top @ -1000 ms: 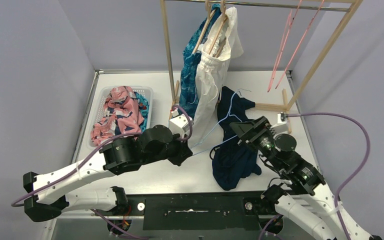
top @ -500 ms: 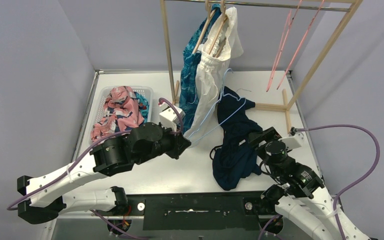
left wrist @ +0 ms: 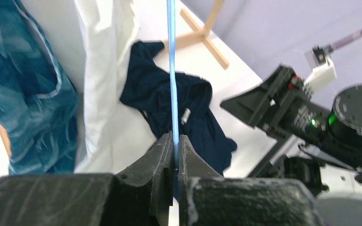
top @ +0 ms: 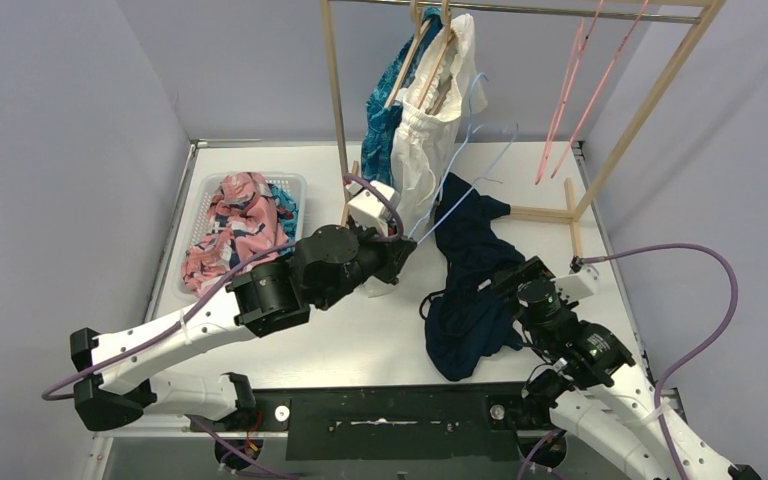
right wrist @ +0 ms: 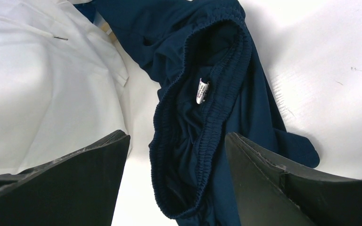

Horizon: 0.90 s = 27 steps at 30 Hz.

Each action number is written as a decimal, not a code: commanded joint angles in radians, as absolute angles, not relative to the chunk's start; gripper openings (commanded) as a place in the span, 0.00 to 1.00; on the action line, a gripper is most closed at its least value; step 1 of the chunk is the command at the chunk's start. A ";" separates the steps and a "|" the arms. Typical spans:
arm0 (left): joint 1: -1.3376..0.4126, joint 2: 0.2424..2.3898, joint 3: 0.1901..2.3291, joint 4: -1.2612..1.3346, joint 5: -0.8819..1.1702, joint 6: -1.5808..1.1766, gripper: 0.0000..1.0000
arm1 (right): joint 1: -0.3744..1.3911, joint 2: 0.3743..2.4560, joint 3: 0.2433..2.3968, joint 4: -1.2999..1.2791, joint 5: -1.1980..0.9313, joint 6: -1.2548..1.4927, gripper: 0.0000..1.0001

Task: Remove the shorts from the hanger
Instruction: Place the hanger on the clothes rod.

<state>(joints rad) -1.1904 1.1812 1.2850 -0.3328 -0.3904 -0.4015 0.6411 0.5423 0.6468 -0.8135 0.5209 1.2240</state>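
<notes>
My left gripper (top: 403, 255) is shut on the wire of a light blue hanger (top: 470, 185), which slants up toward the rack. The left wrist view shows that hanger (left wrist: 171, 70) pinched between the closed jaws of the left gripper (left wrist: 175, 137). Plain navy shorts (top: 470, 290) lie crumpled on the table, off the hanger. My right gripper (top: 507, 283) hovers open over them, with the navy shorts' elastic waistband (right wrist: 207, 117) between the spread fingers of the right gripper (right wrist: 176, 136). White drawstring shorts (top: 430, 130) and blue leaf-pattern shorts (top: 383, 135) hang from wooden hangers.
A wooden rack (top: 338, 110) stands at the back with two bare pink hangers (top: 570, 90). A white basket (top: 205, 185) at the left holds pink-and-navy floral shorts (top: 240, 225) and a bit of teal fabric (top: 286, 205).
The left gripper has lifted the blue hanger up and back toward the rack, away from the navy shorts. The right gripper has opened wider and drawn slightly nearer.
</notes>
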 commanded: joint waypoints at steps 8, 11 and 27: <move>-1.191 1.348 1.509 -0.065 -0.530 -0.167 0.00 | 0.636 0.493 0.606 -0.782 0.577 1.271 0.76; -1.191 1.389 1.551 -0.029 -0.545 -0.132 0.00 | 0.636 0.487 0.607 -0.785 0.576 1.271 0.76; -1.127 1.657 1.927 -0.147 -0.514 -0.141 0.00 | 0.637 0.470 0.600 -0.786 0.534 1.276 0.77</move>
